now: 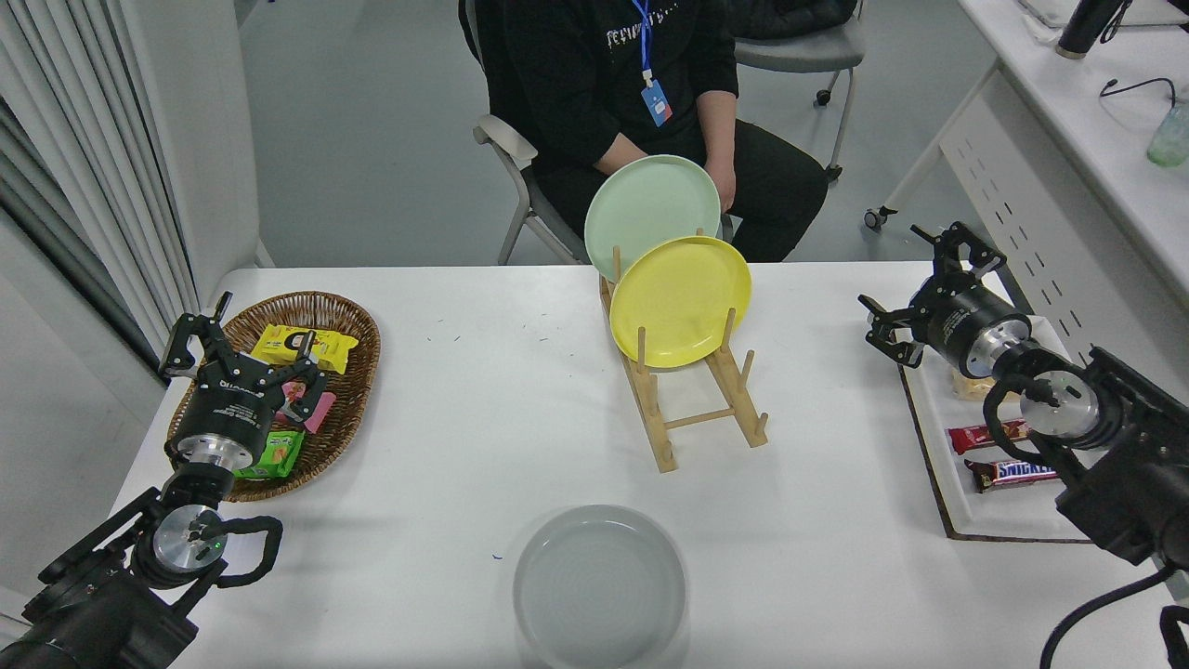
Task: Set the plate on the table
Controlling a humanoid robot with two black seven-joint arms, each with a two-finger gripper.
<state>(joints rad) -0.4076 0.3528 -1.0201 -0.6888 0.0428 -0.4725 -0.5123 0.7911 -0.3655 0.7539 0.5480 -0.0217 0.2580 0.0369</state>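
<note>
- The grey plate [599,585] is lying flat on the white table [464,418], near its front edge and well apart from both grippers.
- The right gripper [915,288] is hanging over the table's right side with its fingers spread wide, holding nothing.
- The left gripper [240,348] is sitting parked over the wicker basket [358,353], fingers apart and empty.

Left of my right pincer [920,283], the rack [692,390] looks like pale bare wood. Nearer me, the plate [600,586] is smooth grey, softly glossy, on the matt white table [483,418].
</note>
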